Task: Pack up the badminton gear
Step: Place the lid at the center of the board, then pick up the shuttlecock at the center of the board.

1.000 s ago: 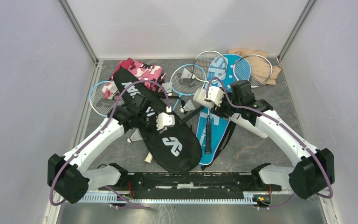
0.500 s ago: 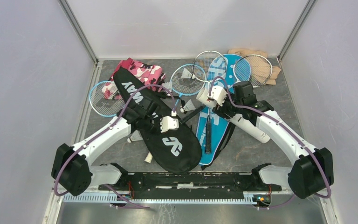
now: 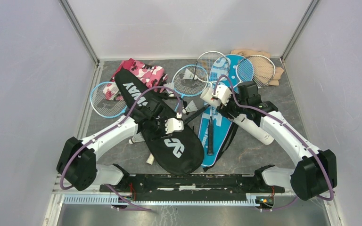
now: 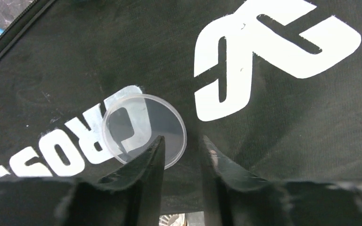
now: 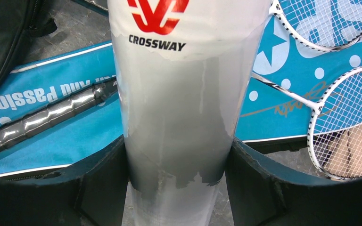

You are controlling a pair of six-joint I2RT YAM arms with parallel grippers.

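Observation:
My left gripper (image 3: 168,128) (image 4: 183,141) hovers low over the black "CROSSWAY" racket cover (image 3: 179,150) (image 4: 287,117). Its jaws are slightly apart and hold nothing. A clear round lid (image 4: 136,123) lies flat on the cover, partly under the left finger. My right gripper (image 3: 222,107) (image 5: 176,155) is shut on the long white tube (image 3: 252,128) (image 5: 181,94), holding it tilted above the blue racket cover (image 3: 219,136) (image 5: 52,136). A racket's handle (image 3: 210,136) (image 5: 42,120) rests on that blue cover. White shuttlecocks (image 3: 191,109) (image 3: 135,138) lie on the table.
Blue rackets (image 3: 104,99) (image 3: 188,80) and silver rackets (image 3: 212,63) (image 3: 259,70) lie across the back of the table. A pink camouflage cloth (image 3: 143,70) sits at back left, a beige cloth (image 3: 259,56) at back right. Grey walls close in both sides.
My left arm has come down toward the black cover. The right arm has shifted the tube's upper end a little further back.

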